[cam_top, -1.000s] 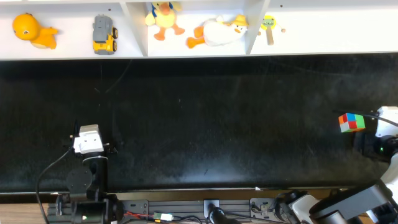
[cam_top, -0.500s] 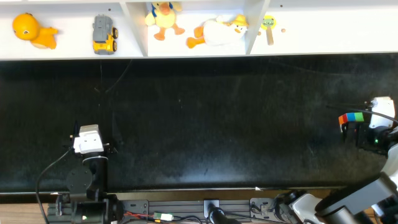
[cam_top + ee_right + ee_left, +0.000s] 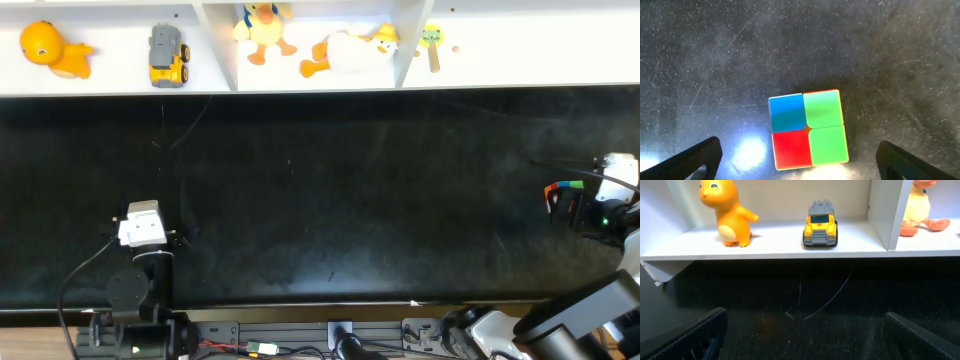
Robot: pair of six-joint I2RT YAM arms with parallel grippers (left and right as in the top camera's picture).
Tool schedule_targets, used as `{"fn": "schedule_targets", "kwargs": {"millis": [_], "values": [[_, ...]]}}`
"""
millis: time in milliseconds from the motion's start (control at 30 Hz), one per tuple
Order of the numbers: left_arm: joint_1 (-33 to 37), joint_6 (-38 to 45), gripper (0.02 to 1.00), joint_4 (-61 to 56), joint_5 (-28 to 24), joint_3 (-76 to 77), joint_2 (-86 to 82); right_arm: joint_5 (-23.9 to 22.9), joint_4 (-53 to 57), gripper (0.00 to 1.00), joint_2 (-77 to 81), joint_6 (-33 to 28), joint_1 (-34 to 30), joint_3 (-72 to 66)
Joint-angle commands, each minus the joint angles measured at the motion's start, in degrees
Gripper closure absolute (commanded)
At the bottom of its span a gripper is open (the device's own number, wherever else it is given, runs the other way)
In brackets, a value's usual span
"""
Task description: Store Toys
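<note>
Fingers (image 3: 695,157) of my right pincer (image 3: 797,147) stand spread wide, pinching nothing, and the colour cube (image 3: 807,127) sits on the black tabletop (image 3: 715,45) in the gap between them, apart from both and turned a little askew to them. Its upper face shows one blue square, one red and two green. From above, my right pincer (image 3: 577,205) and the cube (image 3: 562,186) are well short of the white shelf (image 3: 520,70), in line with the shelf's right compartment, with a wide stretch of tabletop (image 3: 330,200) between. My left pincer (image 3: 805,316) is spread open too and holds nothing; it faces the shelf's left compartment from well back over the tabletop. In that left compartment of the shelf (image 3: 780,255) stand an orange figure (image 3: 727,212) and, beside it toward the divider, a yellow truck (image 3: 820,225). The shelf's middle compartment holds a yellow duck plush (image 3: 264,30) sitting upright and a white duck plush (image 3: 350,50) lying on its side next to it. Just past the next divider, in the shelf's right compartment, lies a small green toy (image 3: 432,42); I cannot tell what it is.
</note>
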State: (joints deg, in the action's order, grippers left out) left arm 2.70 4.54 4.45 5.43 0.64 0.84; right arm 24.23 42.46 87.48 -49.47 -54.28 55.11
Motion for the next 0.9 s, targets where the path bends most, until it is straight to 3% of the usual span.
{"fn": "schedule_targets", "kwargs": {"millis": [33, 400, 533, 567, 600, 733, 833, 900], "values": [[-0.20, 0.59, 0.020, -0.04, 0.68, -0.20, -0.68, 0.07, -0.15, 0.003, 1.68, 1.68, 0.79, 1.31], [-0.20, 0.59, 0.020, -0.04, 0.68, -0.20, -0.68, -2.25, -0.46, 0.007, 3.28, 1.70, 3.32, 1.29], [-0.20, 0.59, 0.020, -0.04, 0.68, -0.20, -0.68, -4.79, -0.92, 0.174, 3.28, 1.68, 3.72, 1.29], [-0.20, 0.59, 0.020, -0.04, 0.68, -0.20, -0.68, -5.97, -0.94, 0.389, 3.28, 1.66, 3.72, 1.29], [-0.20, 0.59, 0.020, -0.04, 0.68, -0.20, -0.68, -6.43, -0.92, 0.435, 3.28, 1.64, 3.72, 1.29], [-0.20, 0.59, 0.020, -0.04, 0.66, -0.20, -0.68, -7.93, -0.85, 0.446, 3.28, 1.44, 3.69, 1.29], [-0.20, 0.59, 0.020, -0.04, 0.66, -0.20, -0.68, -8.04, -0.72, 0.544, 3.28, 1.46, 3.69, 1.29], [-0.20, 0.59, 0.020, -0.04, 0.68, -0.20, -0.68, -8.20, -0.74, 0.553, 3.28, 1.46, 3.72, 1.29]]}}
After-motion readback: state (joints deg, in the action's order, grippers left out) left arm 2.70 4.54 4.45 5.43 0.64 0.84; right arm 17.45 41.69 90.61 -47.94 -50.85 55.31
